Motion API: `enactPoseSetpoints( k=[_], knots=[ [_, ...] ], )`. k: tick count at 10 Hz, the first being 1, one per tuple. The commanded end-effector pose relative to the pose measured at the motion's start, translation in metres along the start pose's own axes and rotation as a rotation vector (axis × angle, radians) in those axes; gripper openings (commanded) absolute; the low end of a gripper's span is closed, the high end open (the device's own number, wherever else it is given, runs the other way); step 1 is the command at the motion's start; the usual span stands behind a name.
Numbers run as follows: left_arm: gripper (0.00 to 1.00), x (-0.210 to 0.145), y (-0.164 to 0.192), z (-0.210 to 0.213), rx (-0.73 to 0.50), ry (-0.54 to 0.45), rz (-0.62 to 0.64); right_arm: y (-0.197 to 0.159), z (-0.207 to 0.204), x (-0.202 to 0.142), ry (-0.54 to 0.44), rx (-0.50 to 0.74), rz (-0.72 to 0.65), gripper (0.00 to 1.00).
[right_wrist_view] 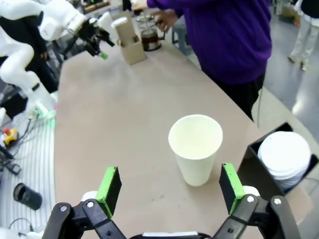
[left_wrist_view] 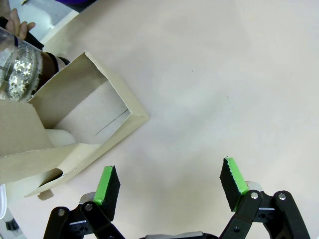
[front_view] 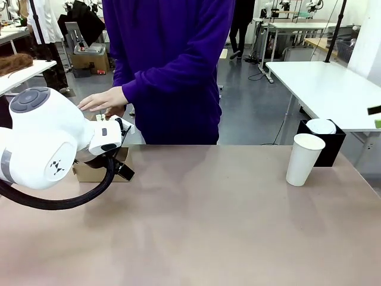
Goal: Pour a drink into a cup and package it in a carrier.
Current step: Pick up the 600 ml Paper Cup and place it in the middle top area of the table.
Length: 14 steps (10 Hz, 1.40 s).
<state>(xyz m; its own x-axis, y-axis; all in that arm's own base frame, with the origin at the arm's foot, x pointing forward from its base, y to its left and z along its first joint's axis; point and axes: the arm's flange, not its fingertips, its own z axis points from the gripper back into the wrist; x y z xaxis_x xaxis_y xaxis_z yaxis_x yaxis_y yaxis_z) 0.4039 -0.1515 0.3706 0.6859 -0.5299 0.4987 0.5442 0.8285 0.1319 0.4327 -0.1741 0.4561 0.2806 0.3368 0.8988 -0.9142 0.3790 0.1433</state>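
Observation:
The cup (front_view: 305, 159) is a tall white paper cup, standing open and lidless at the table's right; its inside (right_wrist_view: 195, 137) looks empty. My right gripper (right_wrist_view: 172, 186) hovers open above and just short of it. The brown cardboard carrier (left_wrist_view: 75, 129) sits at the table's far left, partly hidden by my left arm in the front view (front_view: 89, 173). My left gripper (left_wrist_view: 169, 184) is open beside the carrier, with only bare table between its fingers. The person's hand (right_wrist_view: 164, 20) holds a glass jug (right_wrist_view: 148, 37) with the dark drink behind the carrier.
A black square box (front_view: 333, 146) holding a stack of white lids (right_wrist_view: 284, 157) stands just behind the cup. The person in purple (front_view: 172, 71) stands at the far edge, one hand (front_view: 104, 100) near the carrier. The middle of the table is bare.

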Motion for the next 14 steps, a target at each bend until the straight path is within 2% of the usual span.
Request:
enactPoseSetpoints(
  k=[1, 4, 5, 9, 11, 14],
  knots=[
    [1.00, 0.000, 0.000, 0.000, -0.001, 0.000, 0.000, -0.018, -0.014, -0.020, -0.066, 0.027, -0.005, 1.00],
    [1.00, 0.000, 0.000, 0.000, -0.001, 0.000, 0.000, -0.016, -0.014, -0.027, -0.163, -0.007, 0.069, 1.00],
    [1.00, 0.000, 0.000, 0.000, -0.001, 0.000, 0.000, -0.018, -0.022, -0.039, -0.079, 0.024, -0.009, 1.00],
    [1.00, 0.000, 0.000, 0.000, -0.001, 0.000, 0.000, -0.019, -0.021, -0.040, -0.095, 0.017, 0.006, 1.00],
    [1.00, 0.000, 0.000, 0.000, -0.001, 0.000, 0.000, -0.035, -0.036, -0.077, -0.199, 0.054, 0.061, 1.00],
    [1.00, 0.000, 0.000, 0.000, -0.001, 0.000, 0.000, -0.045, -0.059, -0.123, -0.346, 0.040, 0.117, 1.00]
  ],
)
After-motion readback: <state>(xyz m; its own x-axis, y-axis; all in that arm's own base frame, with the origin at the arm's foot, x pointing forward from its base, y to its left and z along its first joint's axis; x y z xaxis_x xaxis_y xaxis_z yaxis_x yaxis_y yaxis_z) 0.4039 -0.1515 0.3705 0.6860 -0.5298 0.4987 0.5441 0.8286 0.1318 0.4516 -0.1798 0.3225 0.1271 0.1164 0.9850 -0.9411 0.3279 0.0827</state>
